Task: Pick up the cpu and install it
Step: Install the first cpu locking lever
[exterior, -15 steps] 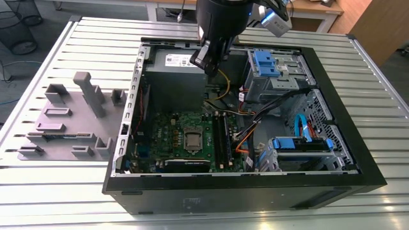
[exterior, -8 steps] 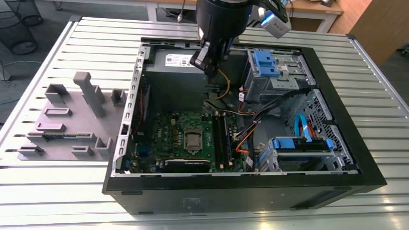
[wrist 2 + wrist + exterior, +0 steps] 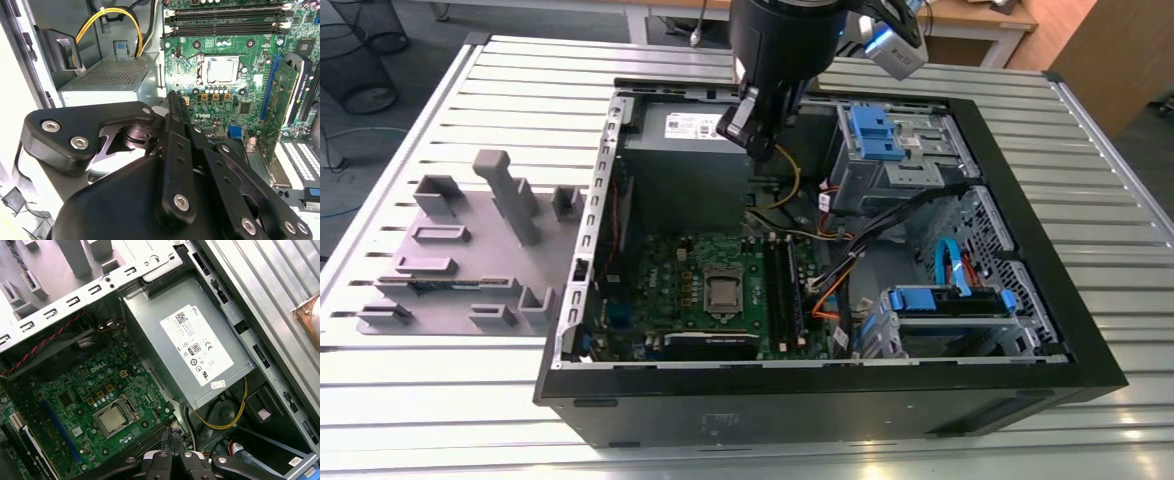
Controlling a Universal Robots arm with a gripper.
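Cpu seated in socket, centre of board, lower-middle of exterior frame. Gripper hangs above power supply, upper centre; finger state: shut, empty. Both wrist views show cpu close up; exterior view adds grey fixture at left.

We see an open computer case lying on a slatted table, with fixture blocks beside it toward the exterior view's left. Inside the case, the motherboard holds the cpu seated in its socket, memory slots just beside it. The power supply sits behind the board, and the gripper hangs above that unit, drive bays toward the exterior view's right.
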